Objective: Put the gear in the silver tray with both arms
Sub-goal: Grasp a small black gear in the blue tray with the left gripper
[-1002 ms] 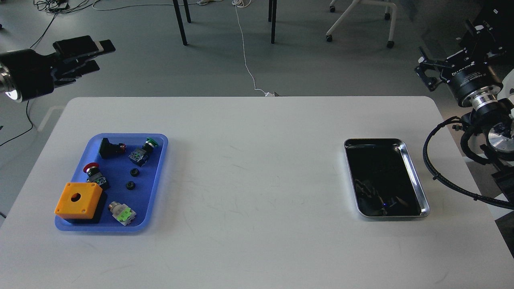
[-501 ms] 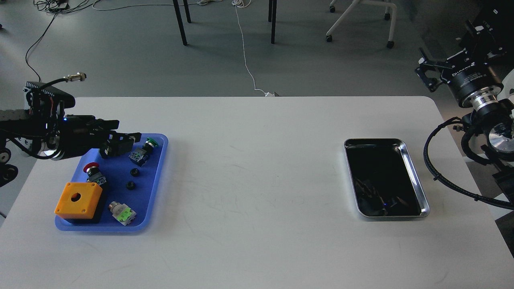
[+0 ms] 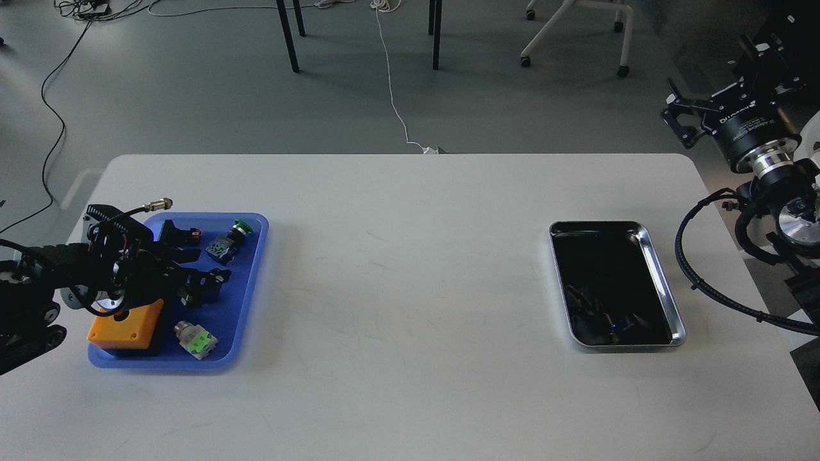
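Left claw point(image 3: 204, 286) low over the blue tray point(image 3: 253, 282), reaching among its parts.

Its fingers look spread around a small black ring, though whether they touch it I cannot tell. The silver tray point(image 3: 652, 256) lies well apart from the blue tray, at the white table's point(image 3: 397, 269) other end, long axis running away from the robot, bottom bare. The right claw point(image 3: 680, 118) is nearer it, raised beyond the table's edge; its fingers cannot be told apart. Grey floor and chair legs lie beyond.

Black arms point(image 3: 38, 288) w/ silver wrist discs point(image 3: 797, 218), looped black cables point(image 3: 705, 282).
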